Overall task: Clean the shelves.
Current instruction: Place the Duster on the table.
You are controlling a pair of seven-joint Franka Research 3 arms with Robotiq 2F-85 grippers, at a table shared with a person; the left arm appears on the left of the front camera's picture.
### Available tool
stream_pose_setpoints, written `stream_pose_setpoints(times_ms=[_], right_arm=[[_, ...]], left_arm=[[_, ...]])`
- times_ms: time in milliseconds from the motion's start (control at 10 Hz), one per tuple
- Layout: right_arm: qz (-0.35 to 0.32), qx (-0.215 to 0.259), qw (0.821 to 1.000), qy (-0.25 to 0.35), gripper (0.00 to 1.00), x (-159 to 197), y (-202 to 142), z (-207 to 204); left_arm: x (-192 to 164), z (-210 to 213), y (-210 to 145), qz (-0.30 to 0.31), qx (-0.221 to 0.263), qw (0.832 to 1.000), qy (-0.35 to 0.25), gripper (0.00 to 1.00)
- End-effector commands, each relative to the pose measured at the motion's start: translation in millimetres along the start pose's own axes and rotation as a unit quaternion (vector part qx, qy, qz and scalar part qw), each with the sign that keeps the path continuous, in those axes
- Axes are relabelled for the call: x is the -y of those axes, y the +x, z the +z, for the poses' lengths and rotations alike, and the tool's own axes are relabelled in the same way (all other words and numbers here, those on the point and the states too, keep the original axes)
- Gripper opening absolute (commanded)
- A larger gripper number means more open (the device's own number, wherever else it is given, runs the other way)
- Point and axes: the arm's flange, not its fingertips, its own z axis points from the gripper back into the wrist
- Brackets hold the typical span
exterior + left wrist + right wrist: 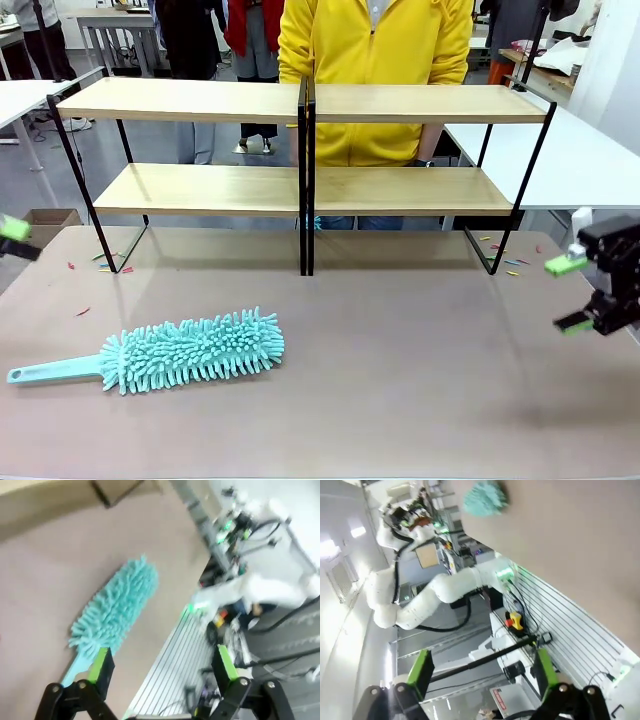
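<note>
Duster [190,352]: soft, fluffy, light; grab its thin handle [52,372].
Left gripper [162,672]: wide, empty.
Right gripper [570,295]: wide, empty.
Shelves [300,100]: stiff.

we logged shelves [300,190]: light wood boards, thin black frames | duster [190,352]: teal fluffy head, paler teal handle | table [400,380]: dull brownish grey | right gripper [575,295]: black, green pads | left gripper [162,672]: black, green pads | person's top [375,60]: bright yellow | scraps [112,265]: red, green flecks
</note>
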Motion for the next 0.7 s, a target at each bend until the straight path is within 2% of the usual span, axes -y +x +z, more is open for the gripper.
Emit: stream_pose_setpoints(times_ms=[0, 100, 200, 300, 400, 500, 600], right_arm=[[0.016, 0.047, 0.997, 0.065, 1.0, -15, -25, -14], [0.01, 0.061, 0.991, 0.118, 1.0, -19, -29, -12], [0.013, 0.072, 0.988, 0.136, 1.0, -23, -32, -11], [0.024, 0.076, 0.985, 0.154, 1.0, -28, -38, -10], [0.019, 0.102, 0.985, 0.141, 1.0, -35, -42, -9], [0.024, 0.066, 0.99, 0.125, 1.0, -37, -3, 21], [0.024, 0.066, 0.99, 0.125, 1.0, -37, -3, 21]], left_arm=[[17, 16, -9, 0.025, 0.14, 0.99, -0.024, 1.0], [17, 27, -11, 0.042, 0.185, 0.981, -0.031, 1.0], [14, 34, -12, 0.063, 0.211, 0.975, -0.023, 1.0], [11, 44, -16, 0.056, 0.223, 0.971, -0.06, 1.0], [9, 53, -19, 0.056, 0.235, 0.966, -0.091, 1.0], [10, 49, -15, 0.06, 0.201, 0.977, -0.035, 1.0], [10, 49, -15, 0.06, 0.201, 0.977, -0.035, 1.0]])
